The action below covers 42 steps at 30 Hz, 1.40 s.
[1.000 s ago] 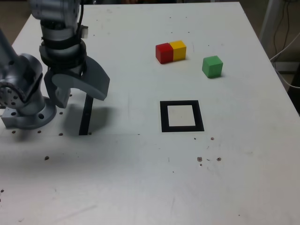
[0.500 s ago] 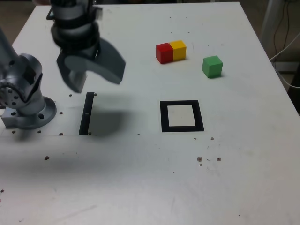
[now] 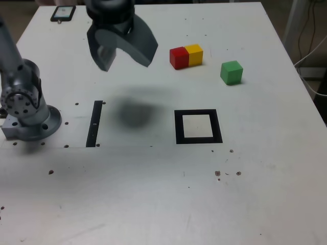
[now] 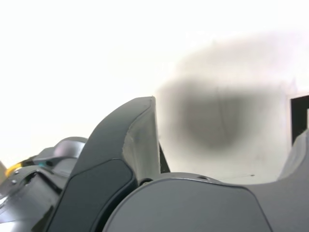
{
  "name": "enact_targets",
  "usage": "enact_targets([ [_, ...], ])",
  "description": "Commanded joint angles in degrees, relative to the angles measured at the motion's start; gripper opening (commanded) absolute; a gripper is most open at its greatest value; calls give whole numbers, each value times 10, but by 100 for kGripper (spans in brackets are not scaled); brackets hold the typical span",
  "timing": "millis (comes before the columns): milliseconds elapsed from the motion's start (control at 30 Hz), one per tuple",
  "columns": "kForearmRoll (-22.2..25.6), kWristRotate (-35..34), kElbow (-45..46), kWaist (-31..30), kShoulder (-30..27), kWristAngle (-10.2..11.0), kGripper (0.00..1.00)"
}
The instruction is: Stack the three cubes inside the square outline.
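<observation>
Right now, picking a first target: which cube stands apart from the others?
The green cube: it sits alone, while the red cube and yellow cube touch.

Cut off by the exterior view's top edge: the arm above the pincer, so only the lower wrist and two spread jaws show, slightly smeared. Wholly in view just below that edge, a small dark flat object near the table's far corner, too small to identify. Cropped at the exterior view's left edge: part of the arm's base. Washed out to near white in the wrist view: most of the table surface, with only a soft blurred shadow. Barely caught at that picture's edge: a sliver of black, possibly the square outline, cannot tell. In focus: the pincer's housing up close.
</observation>
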Motion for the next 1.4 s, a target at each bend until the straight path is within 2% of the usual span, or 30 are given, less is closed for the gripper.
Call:
enact_targets([
  [0, 5, 41, -31, 21, 20, 5, 98],
  [267, 6, 175, -115, 44, 64, 9, 98],
  [467, -9, 208, -132, 49, 81, 11, 97],
  [700, -44, 212, -128, 67, 101, 50, 99],
  [800, -70, 239, -129, 81, 105, 71, 99],
  [933, -119, 361, -114, 114, 110, 88, 100],
  [1067, -139, 501, -107, 144, 122, 97, 100],
  [1367, -136, 645, -113, 179, 152, 98, 99],
])
